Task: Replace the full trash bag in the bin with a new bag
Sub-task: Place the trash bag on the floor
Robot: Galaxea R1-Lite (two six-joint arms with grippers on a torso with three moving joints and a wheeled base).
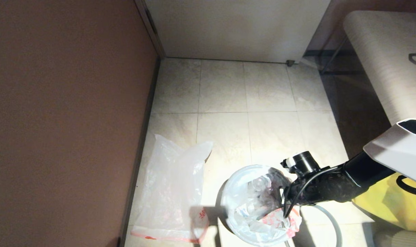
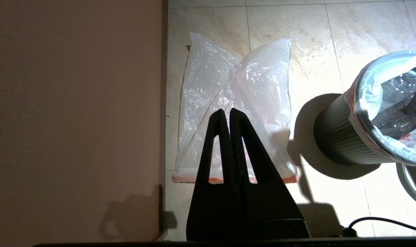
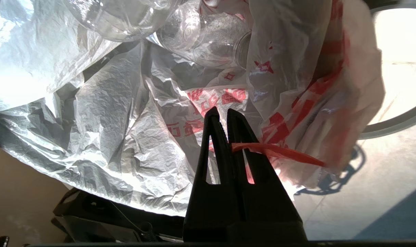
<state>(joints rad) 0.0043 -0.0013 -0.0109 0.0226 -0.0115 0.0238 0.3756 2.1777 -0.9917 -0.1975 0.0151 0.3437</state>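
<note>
Right gripper (image 3: 225, 115) pinching shut on red drawstring (image 3: 280, 153) of full trash bag (image 1: 259, 206) sitting in bin (image 2: 334, 137). Left gripper (image 2: 227, 115) closed, empty, hovering above new bag (image 1: 171, 192) lying flat beside bin.

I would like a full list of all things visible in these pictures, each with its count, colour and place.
full bag: one, translucent white with red print, in the bin, holding clear bottles.
bin: one, dark ribbed body, on the floor right of the new bag.
new bag: one, translucent white with red hem, flat on the floor beside the wall.
grey hoop: one, on the floor right of the bin.
yellow bag: one, at far right.
wall: one, brown, on the left.
left end effector: one, black, shut, above the new bag.
right end effector: one, black, shut on the full bag's red drawstring.
</note>
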